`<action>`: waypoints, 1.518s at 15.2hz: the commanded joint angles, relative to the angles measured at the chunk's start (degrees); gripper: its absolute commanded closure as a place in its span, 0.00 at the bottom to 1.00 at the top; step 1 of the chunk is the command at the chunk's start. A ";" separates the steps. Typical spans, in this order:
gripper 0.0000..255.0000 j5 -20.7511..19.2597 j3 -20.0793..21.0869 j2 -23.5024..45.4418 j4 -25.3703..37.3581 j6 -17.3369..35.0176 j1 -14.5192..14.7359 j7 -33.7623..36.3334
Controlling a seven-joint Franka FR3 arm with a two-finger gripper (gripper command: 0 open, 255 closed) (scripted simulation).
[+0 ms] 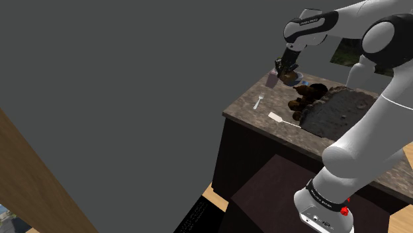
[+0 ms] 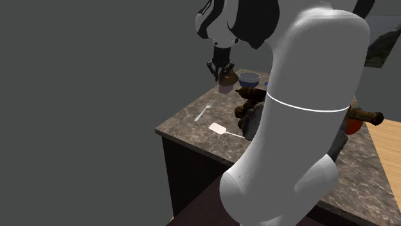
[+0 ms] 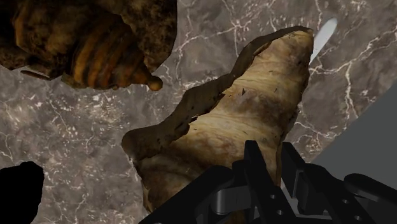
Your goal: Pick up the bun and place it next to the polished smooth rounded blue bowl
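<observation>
The grey stone desk (image 2: 184, 124) is the biggest thing. Over its far end, the black end effector (image 2: 223, 72) squeezes the brown bun (image 3: 235, 121) tight, close beside the little blue bowl (image 2: 249, 79).

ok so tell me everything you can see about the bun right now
The bun is a tan, elongated roll with a flaky, ridged crust and darker brown edges, shaped rather like a croissant. The black gripper clasps one end between its fingers, and it seems lifted off the marbled countertop, touching nothing else. In the second exterior view it hangs close beside the blue bowl.
</observation>
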 commanded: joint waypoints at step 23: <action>1.00 11.16 -4.45 27.51 31.41 -6.11 -15.12 -20.03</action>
